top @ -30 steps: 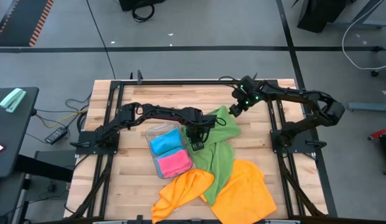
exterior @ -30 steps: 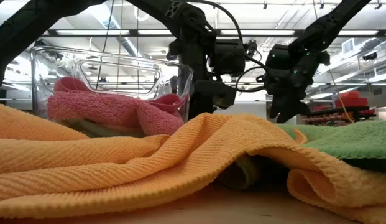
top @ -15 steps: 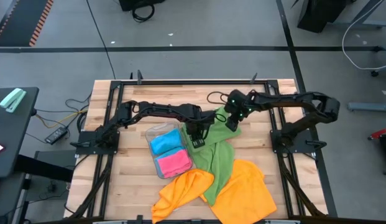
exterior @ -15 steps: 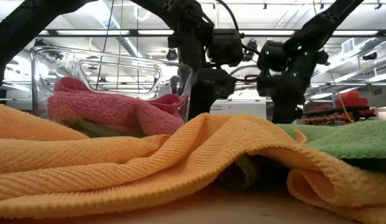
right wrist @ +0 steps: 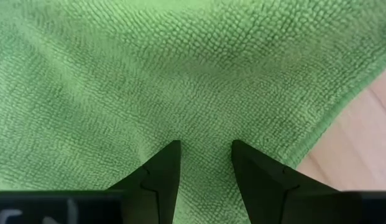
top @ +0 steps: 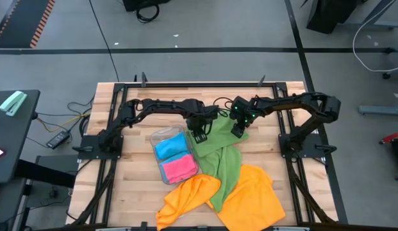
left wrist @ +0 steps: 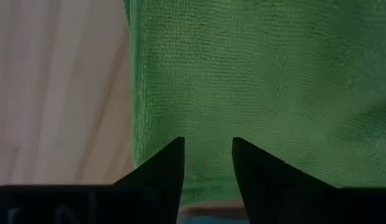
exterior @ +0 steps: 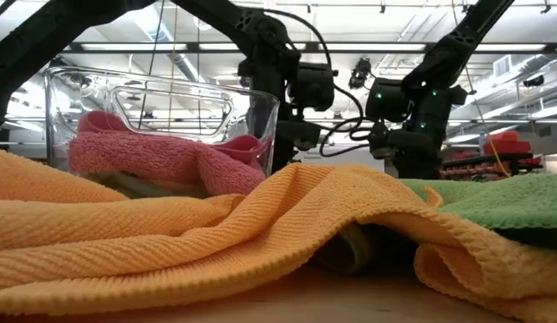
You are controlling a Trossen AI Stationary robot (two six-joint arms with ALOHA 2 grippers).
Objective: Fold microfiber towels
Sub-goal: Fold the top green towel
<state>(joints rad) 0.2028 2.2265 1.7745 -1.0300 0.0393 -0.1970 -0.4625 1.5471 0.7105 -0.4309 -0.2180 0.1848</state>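
Green microfiber towel [top: 225,153] lies rumpled mid-table, its far end under both grippers. The left gripper [top: 200,135] stands over that end with fingers apart, nothing between them; the right gripper has closed on the towel there. Orange towels [top: 232,194] lie at the near edge. Blue towel [top: 169,147] and pink towel [top: 179,167] sit folded in the clear tray [top: 157,136].

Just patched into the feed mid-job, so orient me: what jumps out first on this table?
Both grippers meet at the far end of the green towel in mid-table: the left gripper hovers over it with fingers apart and nothing between them, and the right gripper has closed on the cloth. Beside it a clear tray holds folded blue and pink towels, and two rumpled orange towels lie at the near edge.
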